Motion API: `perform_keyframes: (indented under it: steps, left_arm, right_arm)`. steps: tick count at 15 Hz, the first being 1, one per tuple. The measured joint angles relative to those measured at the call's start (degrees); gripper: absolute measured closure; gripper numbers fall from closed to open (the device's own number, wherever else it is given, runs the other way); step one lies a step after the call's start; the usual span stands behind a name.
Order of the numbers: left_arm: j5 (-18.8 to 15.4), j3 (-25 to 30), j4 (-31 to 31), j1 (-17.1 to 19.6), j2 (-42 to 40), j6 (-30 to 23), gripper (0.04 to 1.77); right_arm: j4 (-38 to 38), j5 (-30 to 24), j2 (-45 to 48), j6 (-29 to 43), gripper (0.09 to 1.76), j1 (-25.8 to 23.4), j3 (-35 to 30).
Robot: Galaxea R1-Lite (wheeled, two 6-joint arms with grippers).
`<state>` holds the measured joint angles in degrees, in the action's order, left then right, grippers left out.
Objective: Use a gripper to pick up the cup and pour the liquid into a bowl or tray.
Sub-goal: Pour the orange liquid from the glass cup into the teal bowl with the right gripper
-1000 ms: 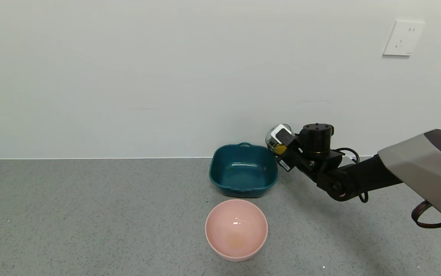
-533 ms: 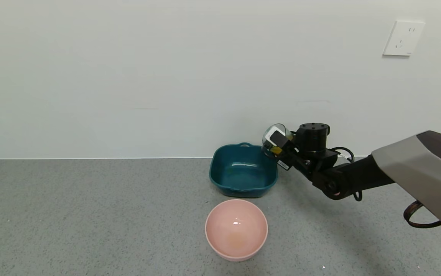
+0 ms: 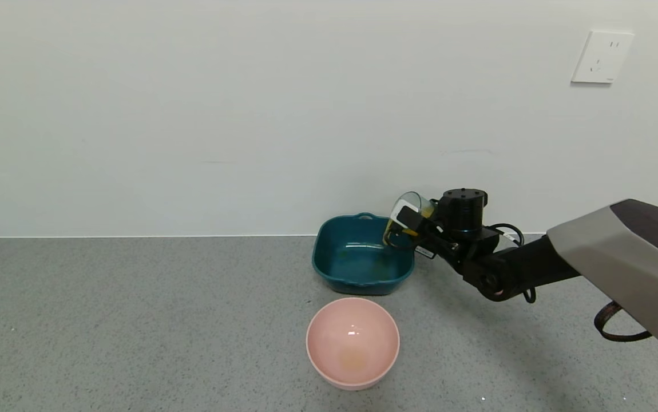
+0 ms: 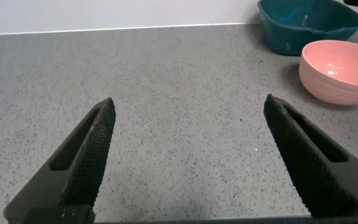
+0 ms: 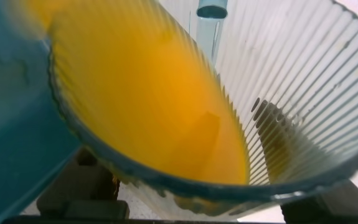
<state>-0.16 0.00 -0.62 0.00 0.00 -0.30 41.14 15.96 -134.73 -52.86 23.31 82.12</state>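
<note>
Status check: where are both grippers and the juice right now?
Right gripper shut on cup, tipped over teal dish. Orange liquid at the lip. Left gripper open, parked over bare counter. Nothing obstructing.

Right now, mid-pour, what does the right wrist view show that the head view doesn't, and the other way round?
Only the right wrist view shows the ribbed inside of the cup, with the liquid pooled against its lower lip at the rim.

Only the head view shows the layout: the right pincer holding the tilted cup over the right rim of the teal dish, the pink bowl nearer the robot, and the wall socket.

Both show the cup, orange liquid and teal dish.
</note>
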Motion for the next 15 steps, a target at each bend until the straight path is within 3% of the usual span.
perform_keyframes:
  steps: [15]
  left_arm:
    - [0.00, 0.00, 0.00, 0.00, 0.00, -0.02, 0.09]
  right_arm:
    - [0.69, 4.44, -0.09, -13.04, 0.48, 0.26, 0.00]
